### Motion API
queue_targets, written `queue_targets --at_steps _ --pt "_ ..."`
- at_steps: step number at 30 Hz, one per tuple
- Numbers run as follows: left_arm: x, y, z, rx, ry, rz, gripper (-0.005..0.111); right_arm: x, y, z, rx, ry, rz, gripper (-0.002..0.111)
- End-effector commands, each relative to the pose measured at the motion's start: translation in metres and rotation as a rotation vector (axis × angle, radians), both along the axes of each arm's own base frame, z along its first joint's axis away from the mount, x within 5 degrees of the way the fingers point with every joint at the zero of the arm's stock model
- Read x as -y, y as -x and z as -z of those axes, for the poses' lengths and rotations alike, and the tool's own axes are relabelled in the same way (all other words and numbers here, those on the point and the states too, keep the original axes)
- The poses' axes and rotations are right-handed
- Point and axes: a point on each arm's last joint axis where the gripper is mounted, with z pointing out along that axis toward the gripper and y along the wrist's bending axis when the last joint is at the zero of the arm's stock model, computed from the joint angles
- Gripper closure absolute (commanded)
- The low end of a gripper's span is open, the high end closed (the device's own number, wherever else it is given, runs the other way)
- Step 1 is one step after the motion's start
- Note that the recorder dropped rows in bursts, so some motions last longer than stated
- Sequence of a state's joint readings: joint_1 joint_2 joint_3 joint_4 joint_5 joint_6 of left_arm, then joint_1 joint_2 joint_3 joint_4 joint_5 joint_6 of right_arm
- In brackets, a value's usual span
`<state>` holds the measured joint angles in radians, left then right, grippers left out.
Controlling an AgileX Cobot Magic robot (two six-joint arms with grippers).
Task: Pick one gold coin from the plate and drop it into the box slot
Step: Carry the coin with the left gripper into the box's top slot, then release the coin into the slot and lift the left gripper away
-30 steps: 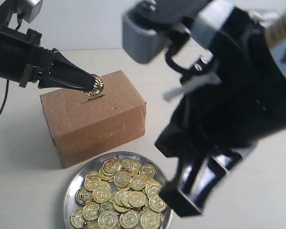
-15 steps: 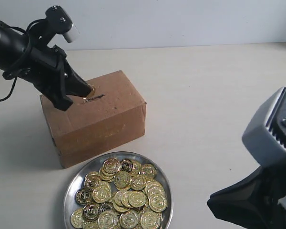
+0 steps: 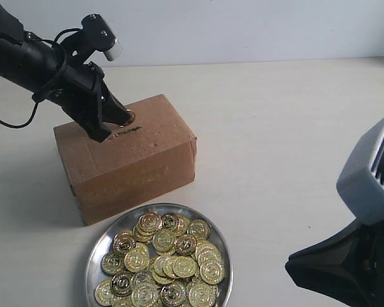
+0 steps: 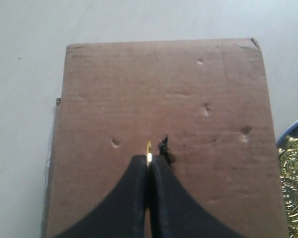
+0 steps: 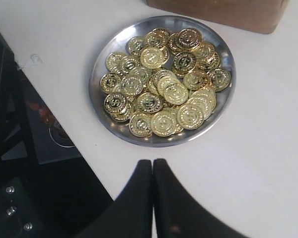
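Note:
The brown cardboard box (image 3: 125, 157) stands left of middle, and its top fills the left wrist view (image 4: 164, 129). My left gripper (image 3: 123, 117) (image 4: 149, 157) is shut on one gold coin (image 4: 148, 148), held edge-on just beside the dark box slot (image 4: 165, 148) (image 3: 125, 131). The silver plate (image 3: 100, 248) (image 5: 99, 104) sits in front of the box, heaped with several gold coins (image 3: 160, 256) (image 5: 164, 84). My right gripper (image 5: 152, 162) is shut with nothing in it, hanging over bare table near the plate; only part of it shows at the lower right of the exterior view.
The table's edge (image 5: 64, 129) runs close by the plate in the right wrist view, with dark floor and a black frame (image 5: 10, 119) beyond it. A black cable (image 3: 6, 121) trails from the left arm.
The left gripper has turned and lowered the coin to the slot on the box top. The right arm has pulled away from in front of the camera to the lower right corner.

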<state>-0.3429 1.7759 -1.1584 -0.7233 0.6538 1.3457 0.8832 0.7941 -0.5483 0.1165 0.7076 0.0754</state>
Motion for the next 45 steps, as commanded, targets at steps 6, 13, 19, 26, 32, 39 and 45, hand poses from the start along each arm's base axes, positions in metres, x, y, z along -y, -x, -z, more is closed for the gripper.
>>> queue_targets --at_steps 6,13,19,26,32,39,45 --pt "0.003 0.006 0.000 -0.064 0.001 0.039 0.107 0.002 -0.001 0.001 0.025 0.020 -0.007 0.108" --pt "0.001 0.005 0.001 -0.059 -0.018 0.028 0.107 0.002 -0.001 0.001 0.025 0.020 -0.007 0.108" --pt "0.002 0.002 0.011 -0.075 -0.028 0.022 0.107 0.002 -0.001 0.001 0.025 0.020 -0.007 0.108" --pt "0.002 0.002 0.011 -0.075 -0.028 0.022 0.077 0.002 -0.001 0.001 0.026 0.021 -0.007 0.108" --pt "0.001 0.006 -0.005 -0.039 -0.013 0.024 0.047 0.002 -0.002 0.001 0.037 0.030 -0.009 0.108" --pt "-0.014 0.057 -0.098 0.104 0.058 0.062 0.106 -0.001 -0.006 -0.004 0.092 -0.019 -0.005 0.108" --pt "-0.029 0.103 -0.155 0.187 0.161 0.002 0.107 -0.012 -0.017 -0.024 0.290 -0.222 0.015 0.108"
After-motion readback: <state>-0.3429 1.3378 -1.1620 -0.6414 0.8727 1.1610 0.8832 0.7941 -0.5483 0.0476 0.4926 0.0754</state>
